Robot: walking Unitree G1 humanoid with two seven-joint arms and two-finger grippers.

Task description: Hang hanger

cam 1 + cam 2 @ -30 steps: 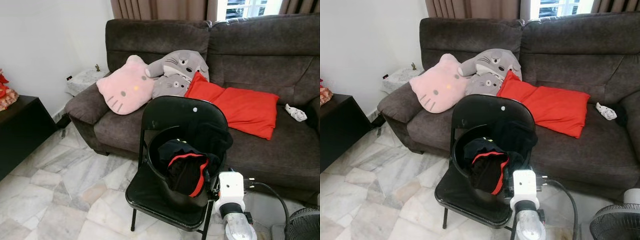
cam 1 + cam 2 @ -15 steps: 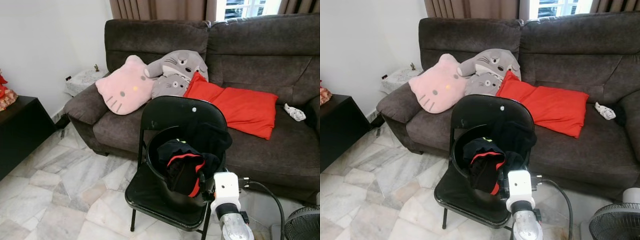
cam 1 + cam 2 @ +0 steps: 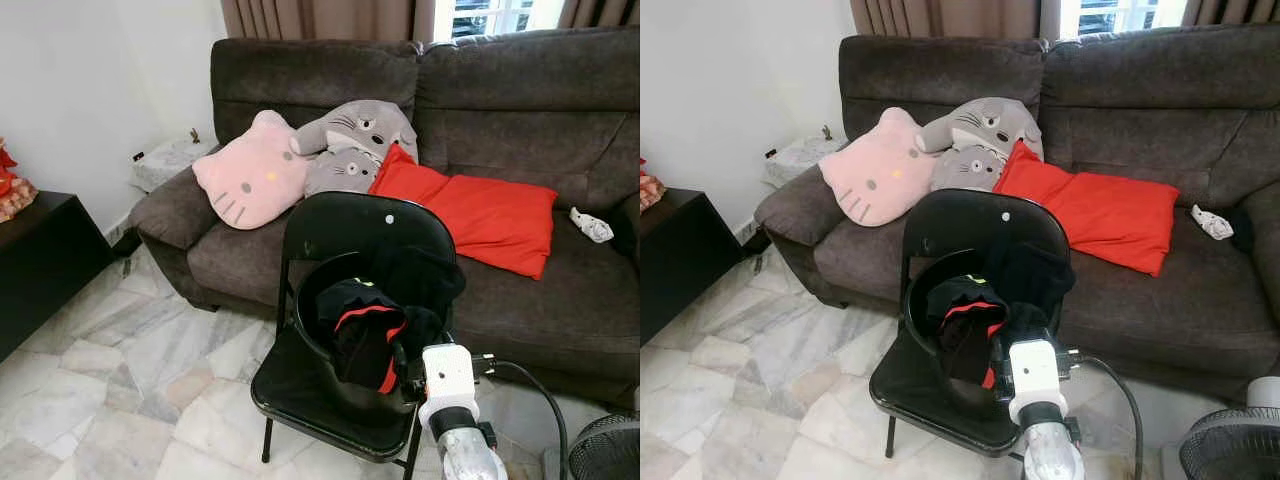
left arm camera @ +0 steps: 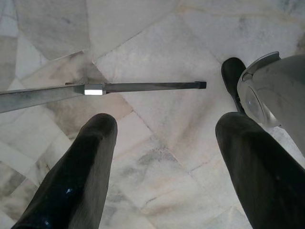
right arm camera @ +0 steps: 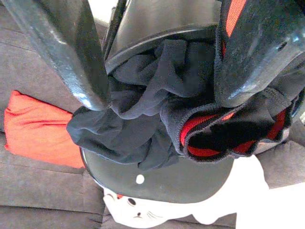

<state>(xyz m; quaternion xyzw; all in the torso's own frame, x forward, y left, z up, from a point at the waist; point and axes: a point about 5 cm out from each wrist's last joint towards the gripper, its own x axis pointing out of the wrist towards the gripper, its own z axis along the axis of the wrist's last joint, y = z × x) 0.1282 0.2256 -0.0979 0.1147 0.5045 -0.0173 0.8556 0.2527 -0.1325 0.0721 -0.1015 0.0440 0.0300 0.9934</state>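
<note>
Right tool (image 5: 157, 71) now closer to clothes (image 3: 375, 320) in basket (image 3: 312, 335) at 12 o'clock, fingers apart; reach under way, no hanger seen.

Left tool (image 4: 167, 162) apart over floor (image 4: 157, 47), idle.

A black folding chair (image 3: 340, 225) carries a black basket (image 3: 312, 330) of black clothes with red trim (image 3: 372, 335). At 12 o'clock from it, a dark grey-brown sofa (image 3: 520, 120) bears a pink cat cushion (image 3: 252, 172), grey plush cushions (image 3: 352, 140) and a red pillow (image 3: 470, 210); the marble floor (image 3: 130, 380) is veined grey, white and tan
</note>
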